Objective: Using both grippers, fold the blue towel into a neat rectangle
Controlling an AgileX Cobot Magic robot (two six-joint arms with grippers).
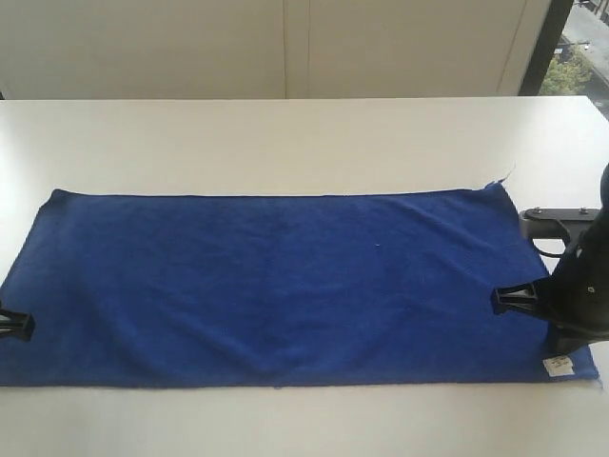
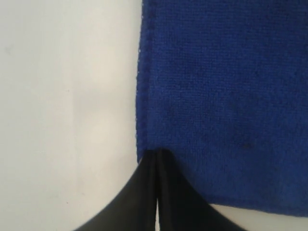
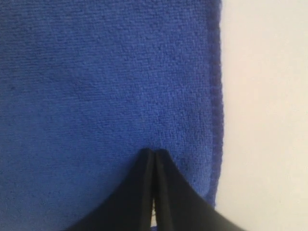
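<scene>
The blue towel (image 1: 285, 286) lies spread flat and long across the white table (image 1: 285, 143). My left gripper (image 1: 26, 326) sits at the towel's left short edge, jaws pressed together. In the left wrist view its tips (image 2: 158, 153) rest at the towel (image 2: 226, 96) just inside the hem, with no cloth seen between them. My right gripper (image 1: 498, 300) is over the towel's right end, also shut. In the right wrist view its tips (image 3: 155, 153) lie on the towel (image 3: 96, 86) close to the hemmed edge, and no cloth shows between them.
A white label (image 1: 559, 366) sits on the towel's near right corner and a small loop (image 1: 504, 178) at its far right corner. The right arm's black body (image 1: 580, 276) stands beyond the right end. A pale wall (image 1: 285, 48) backs the table.
</scene>
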